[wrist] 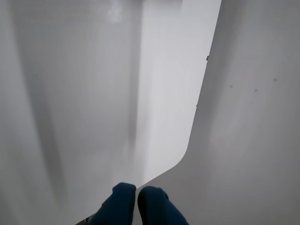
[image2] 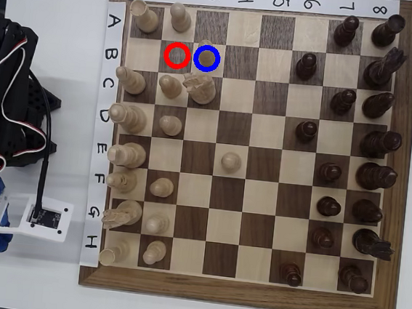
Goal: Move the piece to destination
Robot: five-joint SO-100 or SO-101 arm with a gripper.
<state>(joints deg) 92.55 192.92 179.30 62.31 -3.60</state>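
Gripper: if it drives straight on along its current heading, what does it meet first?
In the wrist view the gripper, fingers together, points across a bare white surface with a curved edge. Nothing else shows in its line; depth is unclear. The chessboard is not in that view.

Wooden chessboard (image2: pixel 236 292) lies flat on the white worktop (image2: pixel 33 284), nearer its right edge. Drawn blue ring (image2: pixel 208 57) and red ring (image2: pixel 176 55) mark adjacent squares near the board's top-left corner. One small pale tan wooden pawn (image2: pixel 230 160) stands alone mid-board. Black robot arm (image2: pixel 10 99) occupies the worktop's left edge, its jaws hidden.
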